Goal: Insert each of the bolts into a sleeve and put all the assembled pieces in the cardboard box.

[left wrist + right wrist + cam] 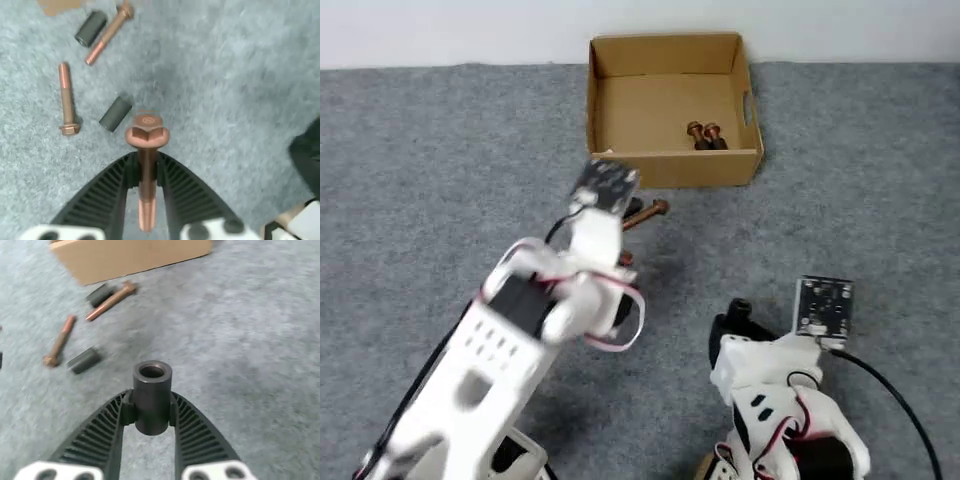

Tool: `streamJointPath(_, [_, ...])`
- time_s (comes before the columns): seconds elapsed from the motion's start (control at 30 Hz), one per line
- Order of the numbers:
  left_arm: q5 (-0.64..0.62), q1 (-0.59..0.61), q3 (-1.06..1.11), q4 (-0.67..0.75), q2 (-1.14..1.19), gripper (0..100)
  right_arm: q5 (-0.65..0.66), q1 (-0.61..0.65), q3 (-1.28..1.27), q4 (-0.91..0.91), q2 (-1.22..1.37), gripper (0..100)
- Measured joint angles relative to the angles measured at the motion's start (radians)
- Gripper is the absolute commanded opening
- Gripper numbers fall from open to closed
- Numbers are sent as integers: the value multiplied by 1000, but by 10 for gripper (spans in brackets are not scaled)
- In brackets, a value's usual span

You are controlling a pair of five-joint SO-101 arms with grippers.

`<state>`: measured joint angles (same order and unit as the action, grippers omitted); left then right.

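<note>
Between my left gripper's [147, 159] closed jaws: a bolt [146, 175], head outward.
My right gripper [151, 402] clamps a sleeve [152, 390], bore open beyond its tips; I fear head-first presentation or slight tilt jams mating.

Cardboard box [135, 257] partly off-frame

Soft, even light falls from above on the grey desk [880, 180], bright but without glare. Shadows are faint, with a soft one under the left arm [520, 330] and slight shade inside the cardboard box [665, 100]. In the left wrist view the nearest bolt [146, 135] has a dull sheen on its head.
</note>
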<state>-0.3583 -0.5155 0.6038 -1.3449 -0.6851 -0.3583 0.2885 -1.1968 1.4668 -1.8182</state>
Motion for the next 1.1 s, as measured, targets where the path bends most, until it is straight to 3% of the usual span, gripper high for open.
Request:
streamJointPath(0.2, [-72, 0, 216, 69, -350, 5, 84, 164, 0, -35, -2, 8])
streamJointPath(0.33, [-160, 2, 328, 133, -572, 5, 161, 207, 0, -104, 5, 8])
streamJointPath(0.73, [-189, 2, 563, 338, -1062, 6, 319, 397, -17, -135, 18, 8])
streamJointPath(1.1, [-195, -2, 617, 485, -1122, 6, 499, 413, -25, -216, 15, 8])
